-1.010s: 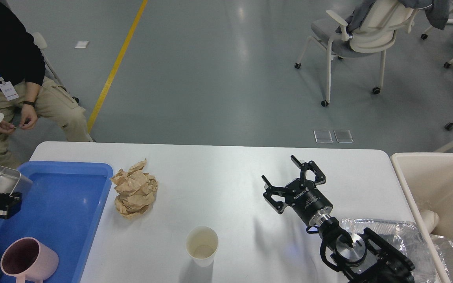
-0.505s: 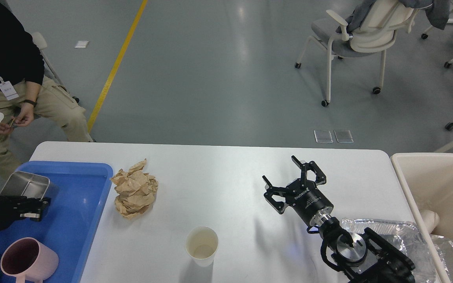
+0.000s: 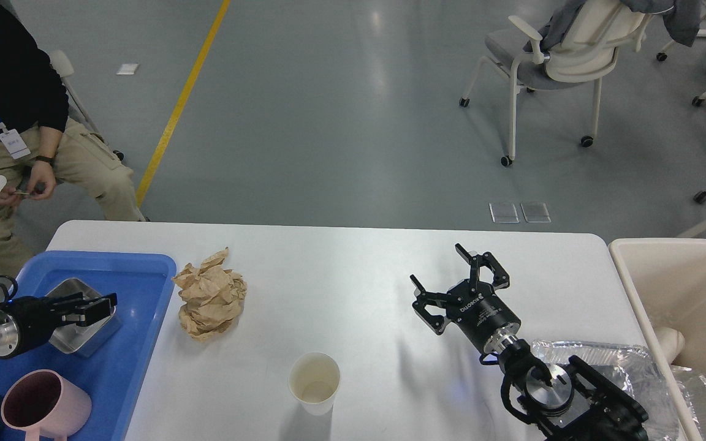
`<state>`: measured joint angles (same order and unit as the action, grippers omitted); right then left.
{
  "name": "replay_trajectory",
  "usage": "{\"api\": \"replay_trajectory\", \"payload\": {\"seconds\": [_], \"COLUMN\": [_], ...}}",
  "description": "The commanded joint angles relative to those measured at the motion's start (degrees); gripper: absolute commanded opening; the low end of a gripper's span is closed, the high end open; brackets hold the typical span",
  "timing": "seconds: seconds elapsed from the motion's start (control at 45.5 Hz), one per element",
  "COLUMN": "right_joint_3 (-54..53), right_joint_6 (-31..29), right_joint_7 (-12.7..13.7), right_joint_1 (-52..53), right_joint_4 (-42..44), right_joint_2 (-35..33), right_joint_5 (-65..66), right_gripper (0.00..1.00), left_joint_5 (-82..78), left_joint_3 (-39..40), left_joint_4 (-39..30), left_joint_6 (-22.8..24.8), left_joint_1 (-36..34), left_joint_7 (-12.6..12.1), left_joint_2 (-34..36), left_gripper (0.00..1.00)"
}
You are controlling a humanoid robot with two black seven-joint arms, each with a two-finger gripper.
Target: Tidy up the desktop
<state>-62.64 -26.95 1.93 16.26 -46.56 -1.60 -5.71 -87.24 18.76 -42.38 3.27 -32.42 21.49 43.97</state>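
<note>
Spread wide and empty, the right gripper point(image 3: 458, 283) hangs over the right half of the white desktop point(image 3: 353, 275). On the left, the left gripper point(image 3: 97, 308) is clamped on a steel box point(image 3: 77, 321) over the blue tray point(image 3: 126, 343). Crumpled brown paper point(image 3: 210, 302) lies just beside the tray; a paper cup point(image 3: 314, 383) stands nearer the front edge.

The pink cup point(image 3: 43, 407) and the foil tray point(image 3: 610, 361) run off the bottom edge. The left claw point(image 3: 92, 308) covers part of the metal box point(image 3: 77, 318).
</note>
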Motion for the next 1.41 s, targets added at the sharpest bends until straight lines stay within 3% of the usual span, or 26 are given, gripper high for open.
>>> {"api": "replay_trajectory", "payload": {"seconds": [0.0,0.329,0.615,0.813,1.01,1.252,1.384], "right_joint_3": [0.0,-0.1,-0.1,-0.2,-0.2,-0.2,-0.1], "right_joint_6": [0.1,0.4,0.7,0.8,1.1,2.4,2.6], "right_joint_7": [0.1,0.0,0.1,0.0,0.1,0.1,0.1], "right_joint_1": [0.0,0.6,1.1,1.2,1.6,1.7,1.7], "right_joint_4": [0.0,0.0,0.1,0.0,0.2,0.1,0.2], "right_joint_2": [0.0,-1.0,-2.7,-3.7,-5.0,-5.2,-5.2], "right_joint_5": [0.0,0.0,0.1,0.1,0.1,0.1,0.1], "right_gripper": [1.00,1.00,1.00,1.00,1.00,1.00,1.00], "left_joint_5": [3.0,25.4,40.0,42.6,42.4,42.6,42.6], "left_joint_3": [0.2,2.7,11.1,25.7,41.2,46.5,47.6], "left_joint_4": [-0.9,-2.2,-8.0,-20.5,-25.7,-26.4,-29.3], "left_joint_6": [0.1,1.5,1.7,1.7,1.4,0.4,-5.5], "left_joint_1": [-1.1,-4.8,-3.8,5.1,16.7,21.3,22.8], "left_joint_7": [0.1,-0.5,-3.2,-3.3,-3.4,-2.9,-2.3], "left_joint_2": [-0.6,-0.6,-1.9,-3.6,-13.4,-23.4,-25.2], "left_gripper": [0.93,0.96,0.97,0.97,0.97,0.97,0.97]}}
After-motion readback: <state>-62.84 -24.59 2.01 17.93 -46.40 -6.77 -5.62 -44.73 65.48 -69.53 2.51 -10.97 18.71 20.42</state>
